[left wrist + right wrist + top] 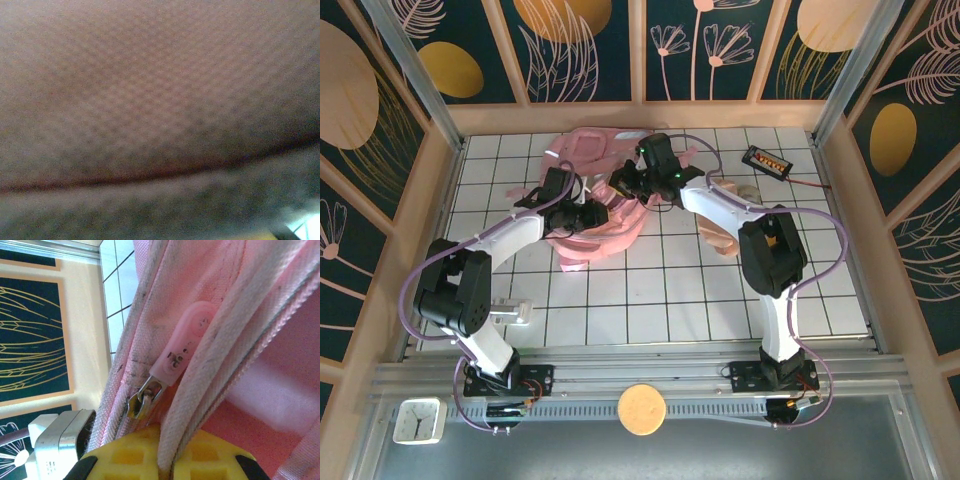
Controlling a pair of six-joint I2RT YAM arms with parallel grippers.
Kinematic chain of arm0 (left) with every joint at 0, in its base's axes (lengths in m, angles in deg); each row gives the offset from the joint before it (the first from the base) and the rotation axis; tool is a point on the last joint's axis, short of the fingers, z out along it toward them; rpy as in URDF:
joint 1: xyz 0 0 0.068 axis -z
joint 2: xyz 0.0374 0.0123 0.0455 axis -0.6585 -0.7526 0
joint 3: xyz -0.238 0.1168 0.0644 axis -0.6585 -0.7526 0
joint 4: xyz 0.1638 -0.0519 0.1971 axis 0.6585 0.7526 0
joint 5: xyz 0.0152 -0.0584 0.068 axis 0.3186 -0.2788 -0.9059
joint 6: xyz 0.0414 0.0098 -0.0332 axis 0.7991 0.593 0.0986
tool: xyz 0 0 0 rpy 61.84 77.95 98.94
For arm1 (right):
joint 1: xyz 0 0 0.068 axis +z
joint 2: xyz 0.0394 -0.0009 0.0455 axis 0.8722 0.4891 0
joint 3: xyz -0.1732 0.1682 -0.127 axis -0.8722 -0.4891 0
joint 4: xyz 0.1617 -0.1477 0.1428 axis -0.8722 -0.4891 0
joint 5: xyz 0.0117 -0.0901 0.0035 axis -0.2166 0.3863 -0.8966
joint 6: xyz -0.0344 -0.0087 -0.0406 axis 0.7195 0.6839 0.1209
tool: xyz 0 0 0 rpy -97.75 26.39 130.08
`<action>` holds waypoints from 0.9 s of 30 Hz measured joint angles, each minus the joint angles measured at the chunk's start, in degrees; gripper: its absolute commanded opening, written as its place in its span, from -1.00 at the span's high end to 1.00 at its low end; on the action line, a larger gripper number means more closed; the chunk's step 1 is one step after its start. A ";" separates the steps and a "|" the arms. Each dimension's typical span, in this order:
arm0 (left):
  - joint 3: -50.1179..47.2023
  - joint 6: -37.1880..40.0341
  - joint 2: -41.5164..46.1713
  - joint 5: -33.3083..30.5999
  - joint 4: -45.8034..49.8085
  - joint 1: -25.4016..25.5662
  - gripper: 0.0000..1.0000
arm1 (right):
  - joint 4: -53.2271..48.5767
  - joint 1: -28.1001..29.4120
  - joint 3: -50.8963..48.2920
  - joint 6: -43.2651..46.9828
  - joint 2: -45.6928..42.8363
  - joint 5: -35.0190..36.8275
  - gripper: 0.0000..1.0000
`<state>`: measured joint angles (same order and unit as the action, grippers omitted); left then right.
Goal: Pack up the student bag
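At the far left, down on the near ledge, sits a small white clock. Up on the white gridded table, the left gripper reaches in from the left and lies against the student bag, which is slumped in a pink heap at the far middle of the table, slightly left of centre. From above I cannot tell whether its fingers are spread or closed. Its wrist camera is pressed so close to the bag's fabric that there is just a blur of pink weave with a dark fold line across it.

Just right of that, the right gripper comes down on the bag's upper side. Its wrist camera shows the yellow pads pinching a pale ribbed seam of the bag between them. A pink rubber zip pull hangs on a metal slider just above the pads.

Further right, a pinkish-beige pouch peeks out from beneath the right arm, and a black device with an orange label lies near the far right corner, well apart from the bag
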<state>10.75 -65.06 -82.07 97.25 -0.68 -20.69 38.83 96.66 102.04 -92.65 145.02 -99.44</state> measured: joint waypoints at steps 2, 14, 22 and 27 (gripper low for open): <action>0.00 0.46 0.00 -0.83 0.31 0.11 0.66 | 0.00 0.17 0.17 -0.20 0.17 0.04 1.00; 0.00 2.54 -0.20 -2.10 1.40 0.20 1.00 | -0.50 0.33 0.48 -0.31 0.31 0.35 1.00; 0.04 8.98 1.79 -3.61 7.52 -1.25 1.00 | -4.02 -0.22 0.52 2.69 0.28 0.24 1.00; -0.13 14.34 3.08 -5.07 12.13 -5.44 1.00 | -6.03 -2.27 -0.20 5.51 -0.35 -1.42 1.00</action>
<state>10.62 -50.72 -78.99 92.18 11.45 -26.14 32.80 94.39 101.84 -87.15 144.67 -100.86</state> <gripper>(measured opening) 0.063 0.091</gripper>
